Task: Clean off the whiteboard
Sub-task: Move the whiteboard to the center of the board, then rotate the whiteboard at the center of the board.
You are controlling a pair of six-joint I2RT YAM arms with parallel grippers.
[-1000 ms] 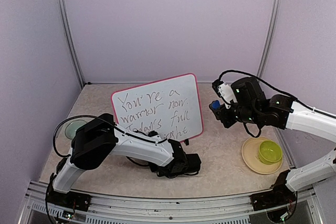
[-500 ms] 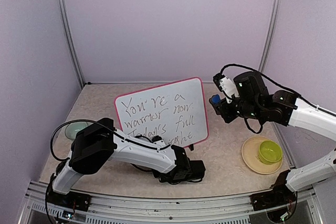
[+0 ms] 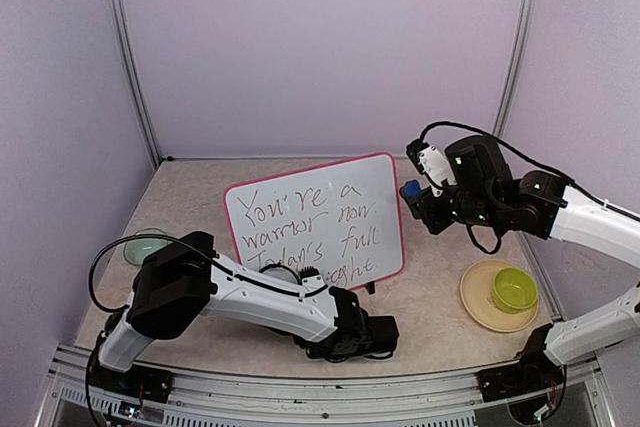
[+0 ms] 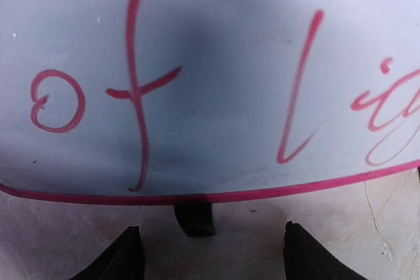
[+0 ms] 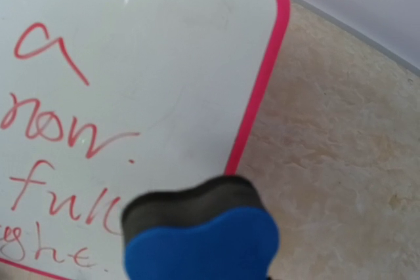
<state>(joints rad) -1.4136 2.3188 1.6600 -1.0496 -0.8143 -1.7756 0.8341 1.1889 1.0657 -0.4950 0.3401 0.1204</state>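
Observation:
The whiteboard (image 3: 315, 222) stands tilted at mid-table, with a pink rim and handwriting across it. My left gripper (image 3: 375, 335) lies low on the table in front of the board's lower edge, left of its middle. In the left wrist view this gripper (image 4: 213, 257) is open, its black fingertips (image 4: 131, 257) spread either side of the board's black stand foot (image 4: 193, 218) without touching it. My right gripper (image 3: 415, 199) hovers by the board's upper right edge, shut on a blue eraser (image 5: 200, 240) whose dark felt faces the whiteboard (image 5: 131, 63). Its fingers are hidden behind the eraser.
A yellow-green bowl (image 3: 513, 290) sits on a beige plate (image 3: 478, 309) at the right, below the right arm. A pale green dish (image 3: 140, 245) lies at the left, behind the left arm. Lilac walls enclose the table on three sides.
The whiteboard has shifted right. My left gripper slid right along the table and opened, letting go of the board's lower edge. The right gripper with the eraser rose slightly.

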